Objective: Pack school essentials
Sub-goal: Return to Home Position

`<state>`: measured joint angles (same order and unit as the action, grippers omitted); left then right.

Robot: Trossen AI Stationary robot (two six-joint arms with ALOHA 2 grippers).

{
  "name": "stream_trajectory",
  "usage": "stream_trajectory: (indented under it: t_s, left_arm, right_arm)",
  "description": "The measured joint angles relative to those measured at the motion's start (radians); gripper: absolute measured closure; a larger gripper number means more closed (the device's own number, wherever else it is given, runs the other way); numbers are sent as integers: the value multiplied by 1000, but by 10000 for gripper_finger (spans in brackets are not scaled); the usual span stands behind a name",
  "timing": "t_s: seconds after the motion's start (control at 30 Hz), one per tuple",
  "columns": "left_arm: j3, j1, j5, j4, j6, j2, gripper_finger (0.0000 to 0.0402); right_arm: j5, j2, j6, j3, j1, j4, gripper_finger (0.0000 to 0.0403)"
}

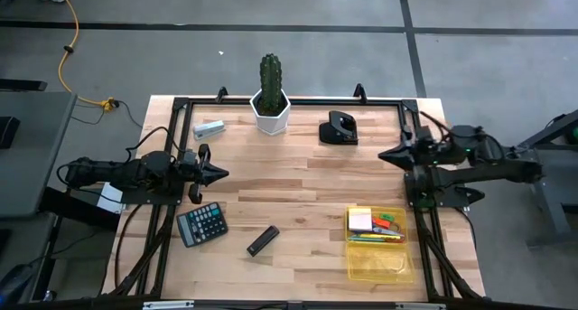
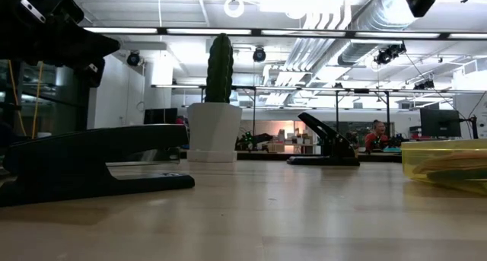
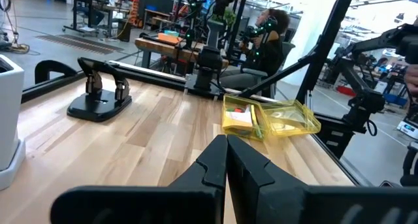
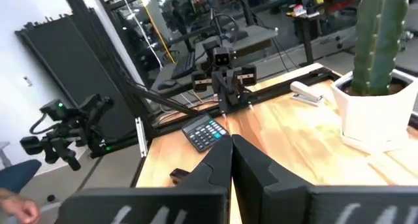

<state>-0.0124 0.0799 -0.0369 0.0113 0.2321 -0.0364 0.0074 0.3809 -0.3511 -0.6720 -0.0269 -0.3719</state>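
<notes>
Yellow stationery box (image 1: 384,265) near right gripper (image 1: 386,155), far from left gripper (image 1: 219,173); both closed, empty.

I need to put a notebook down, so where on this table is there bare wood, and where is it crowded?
The widest bare wood is the table's middle, between the left gripper and right gripper. Another strip lies between the black stapler and yellow box. Crowded: the far edge, with silver stapler, cactus pot, hole punch.

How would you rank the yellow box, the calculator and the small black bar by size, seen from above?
Largest to smallest: yellow box, calculator, black bar. All lie on one table, so the order holds.
</notes>
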Motion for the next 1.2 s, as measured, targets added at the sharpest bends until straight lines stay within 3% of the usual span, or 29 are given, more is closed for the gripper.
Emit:
stream_trajectory:
  t_s: [0.13, 0.27, 0.47, 0.7, 0.9, 1.2]
  left_arm:
    - [0, 0, 0, 0, 0, 0, 401]
    - [0, 0, 0, 0, 0, 0, 401]
    - [0, 0, 0, 0, 0, 0, 401]
    - [0, 0, -1, 10, 0, -4, 401]
    - [0, 0, -1, 8, 0, -7, 401]
    - [0, 0, -2, 8, 0, -8, 401]
  right_arm:
    - [-25, -78, 20, 51, 0, 40, 403]
    - [-85, -185, -18, 221, 0, 186, 403]
    - [-74, -382, -33, 407, 0, 230, 403]
    - [-46, -359, 18, 514, 0, 336, 403]
    - [-42, -378, 16, 652, 0, 526, 403]
    - [3, -362, 137, 660, 0, 384, 403]
